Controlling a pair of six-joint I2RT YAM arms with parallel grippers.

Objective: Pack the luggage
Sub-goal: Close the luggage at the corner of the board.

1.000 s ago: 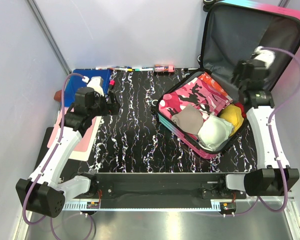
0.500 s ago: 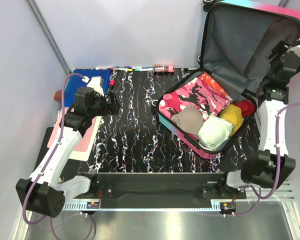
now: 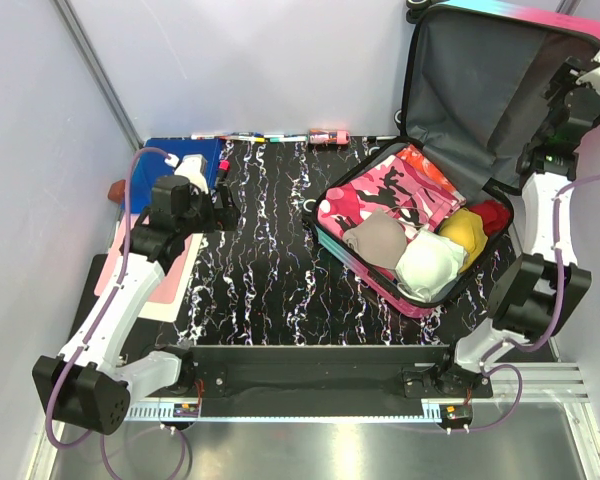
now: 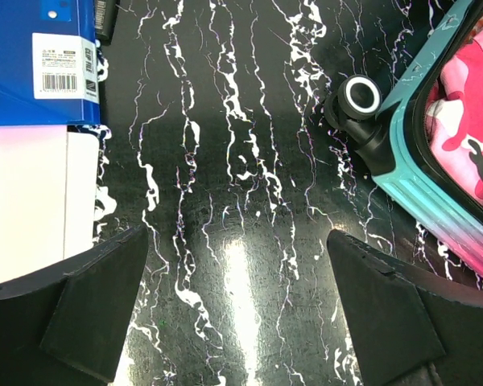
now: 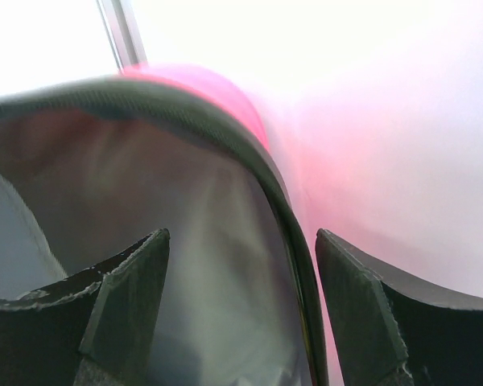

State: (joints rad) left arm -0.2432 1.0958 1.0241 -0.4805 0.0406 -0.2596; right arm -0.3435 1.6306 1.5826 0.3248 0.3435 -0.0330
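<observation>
Right gripper (image 5: pixel 240 241) swung outward, straddling the luggage (image 5: pixel 225 92) lid's curved rim.

White links & black joints on left arm (image 3: pixel 115 300) & right arm (image 3: pixel 542 210), lilac cables (image 3: pixel 127 200), black wedge-shaped claw fingers (image 4: pixel 88 314).

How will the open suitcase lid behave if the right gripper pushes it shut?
The luggage lid looks hard-shelled, so it should probably swing stiffly on its hinge rather than flex. The right gripper straddles its smooth rim with jaws open, so a push might slip off. Clothes seem piled high in the base, so the lid may spring back.
</observation>
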